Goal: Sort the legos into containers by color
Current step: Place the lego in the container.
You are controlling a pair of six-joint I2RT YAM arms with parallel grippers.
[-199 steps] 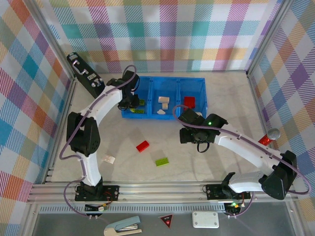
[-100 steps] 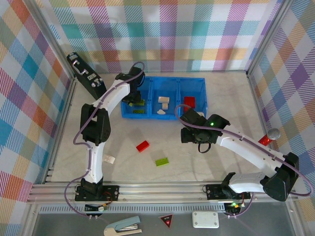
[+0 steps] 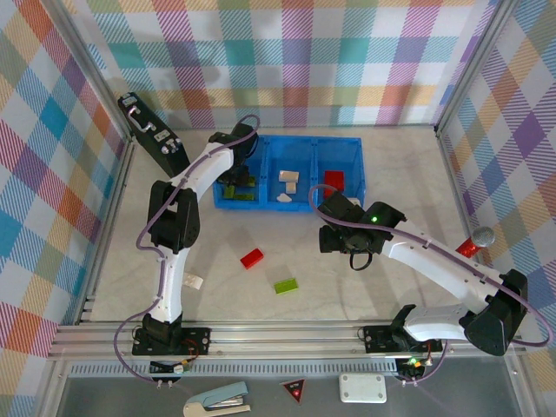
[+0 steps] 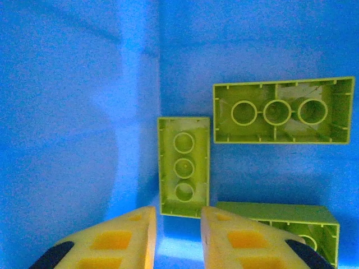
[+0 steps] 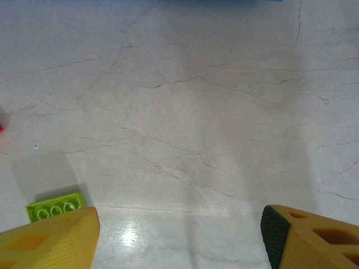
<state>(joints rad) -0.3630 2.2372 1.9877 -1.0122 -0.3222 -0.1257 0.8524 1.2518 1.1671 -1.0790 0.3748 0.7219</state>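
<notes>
The blue tray (image 3: 288,139) holds three containers side by side. My left gripper (image 3: 236,180) hangs low in the left one. Its tips (image 4: 178,235) stand slightly open with bare blue floor between them. A lime green lego (image 4: 184,166) lies upside down just beyond them, and two more green ones (image 4: 283,111) (image 4: 280,216) lie beside it. Cream legos (image 3: 287,177) sit in the middle container and a red one (image 3: 334,180) in the right. On the table lie a red lego (image 3: 252,258), a green lego (image 3: 286,285) (image 5: 54,205) and a cream lego (image 3: 192,281). My right gripper (image 3: 334,234) (image 5: 179,235) hovers open over bare table.
A black case (image 3: 149,133) leans at the back left beside the tray. A red can with a grey end lies at the right wall. Below the front rail lie a stapler (image 3: 215,400), a red triangle sticker (image 3: 294,391) and a white box (image 3: 362,387).
My left arm has stretched out and carried its gripper farther back over the tray's left compartment. The right arm has hardly moved.
</notes>
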